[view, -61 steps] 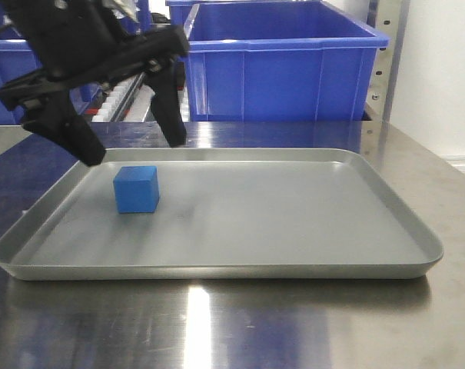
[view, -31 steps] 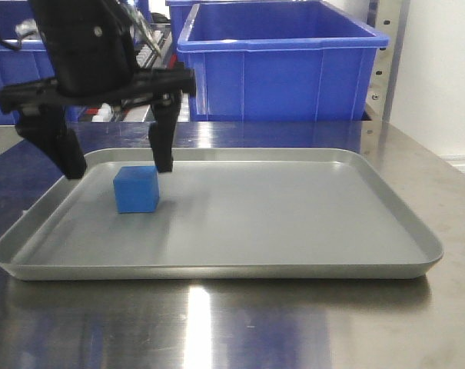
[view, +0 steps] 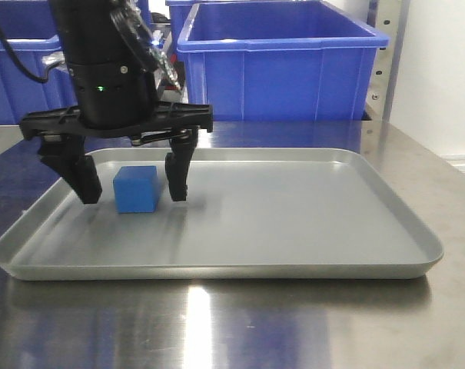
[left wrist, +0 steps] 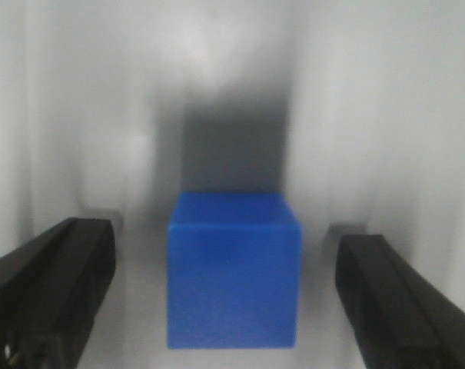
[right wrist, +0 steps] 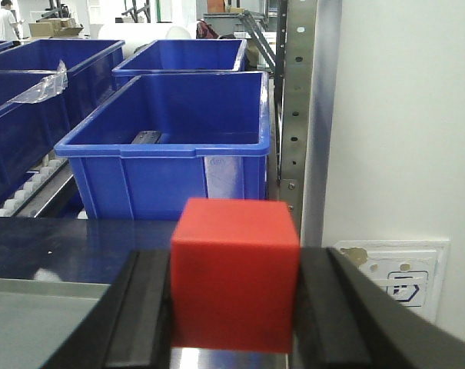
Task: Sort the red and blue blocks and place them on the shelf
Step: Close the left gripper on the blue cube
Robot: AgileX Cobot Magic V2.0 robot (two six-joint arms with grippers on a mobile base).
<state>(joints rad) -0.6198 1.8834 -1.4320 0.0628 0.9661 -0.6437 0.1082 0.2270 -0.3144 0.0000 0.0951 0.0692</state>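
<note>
The left gripper (view: 134,187) is wide open, its fingers lowered astride the blue block (view: 136,190) with a gap on each side, gripping nothing. The block sits left of centre in the front view, on the grey tray (view: 293,269). This looks like the pick of the blue block, so the jaws must next close squarely on its sides, while the right gripper (right wrist: 234,323) is clamped on the red block (right wrist: 234,273), low centre of its wrist view.
</note>
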